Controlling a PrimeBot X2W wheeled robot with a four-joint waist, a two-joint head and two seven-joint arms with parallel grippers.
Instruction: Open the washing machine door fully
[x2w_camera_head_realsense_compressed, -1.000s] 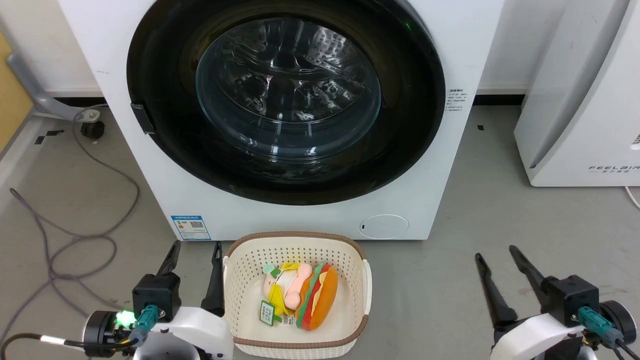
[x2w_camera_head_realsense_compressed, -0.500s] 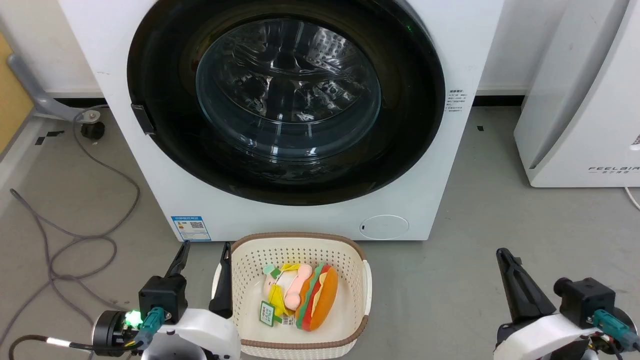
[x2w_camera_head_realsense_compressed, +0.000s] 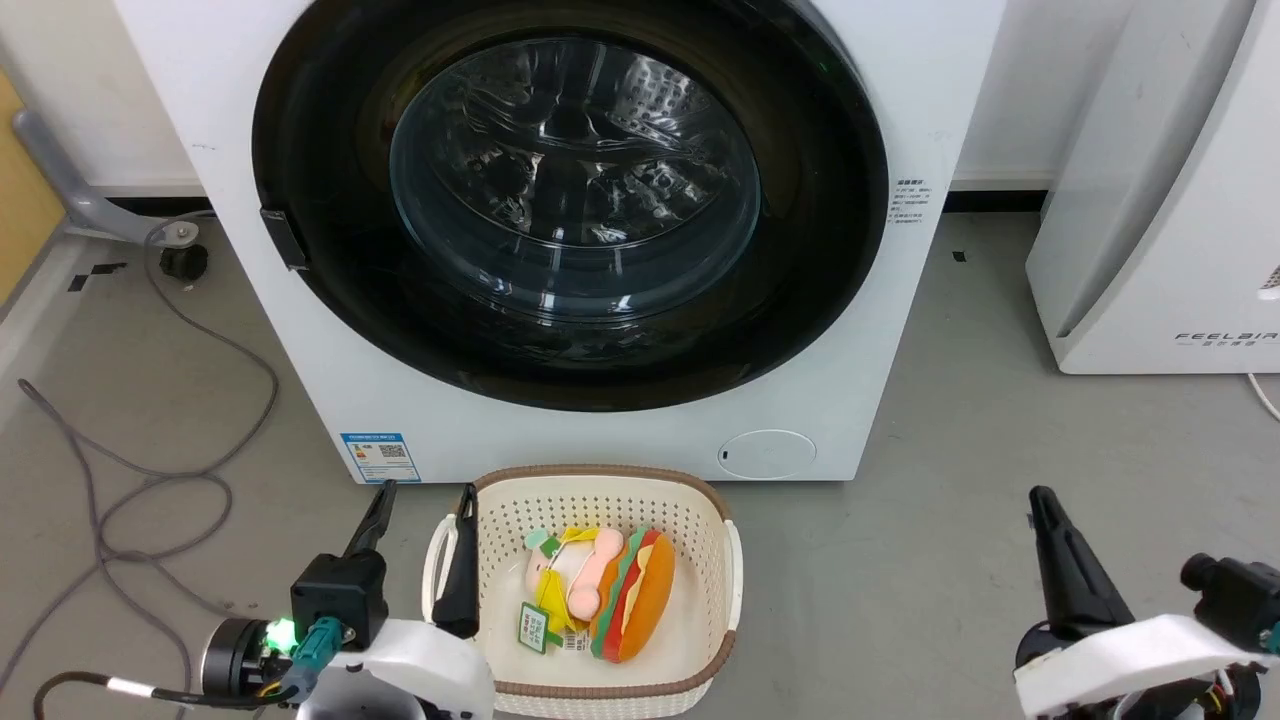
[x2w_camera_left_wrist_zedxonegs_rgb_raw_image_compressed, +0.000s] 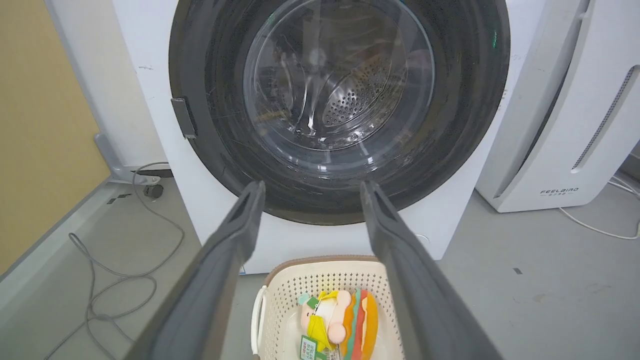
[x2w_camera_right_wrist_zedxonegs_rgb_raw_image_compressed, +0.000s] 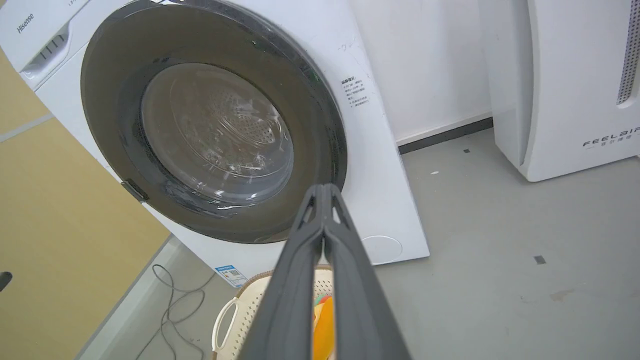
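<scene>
The white washing machine (x2w_camera_head_realsense_compressed: 860, 330) stands straight ahead. Its round glossy black washing machine door (x2w_camera_head_realsense_compressed: 320, 120) with a clear glass bowl lies closed flat against the front, a small dark latch tab (x2w_camera_head_realsense_compressed: 284, 238) on its left rim. The door (x2w_camera_left_wrist_zedxonegs_rgb_raw_image_compressed: 470, 115) fills the upper left wrist view; in the right wrist view the door (x2w_camera_right_wrist_zedxonegs_rgb_raw_image_compressed: 107, 60) appears tilted. My left gripper (x2w_camera_head_realsense_compressed: 420, 500) is open, low at the basket's left edge, far below the door. My right gripper (x2w_camera_head_realsense_compressed: 1042, 497) is shut with nothing in it, low at the right over the floor, fingertips (x2w_camera_right_wrist_zedxonegs_rgb_raw_image_compressed: 324, 190) pressed together.
A cream perforated basket (x2w_camera_head_realsense_compressed: 700, 500) with plush toys (x2w_camera_head_realsense_compressed: 600, 590) sits on the floor before the machine. A white FEELAIR appliance (x2w_camera_head_realsense_compressed: 1150, 200) stands at the right. Grey cables (x2w_camera_head_realsense_compressed: 150, 480) loop on the floor at the left, beside a yellow panel (x2w_camera_left_wrist_zedxonegs_rgb_raw_image_compressed: 40, 125).
My right gripper closed its fingers and drifted right in the head view. The left gripper stayed open and shifted slightly right toward the basket. The door has not moved.
</scene>
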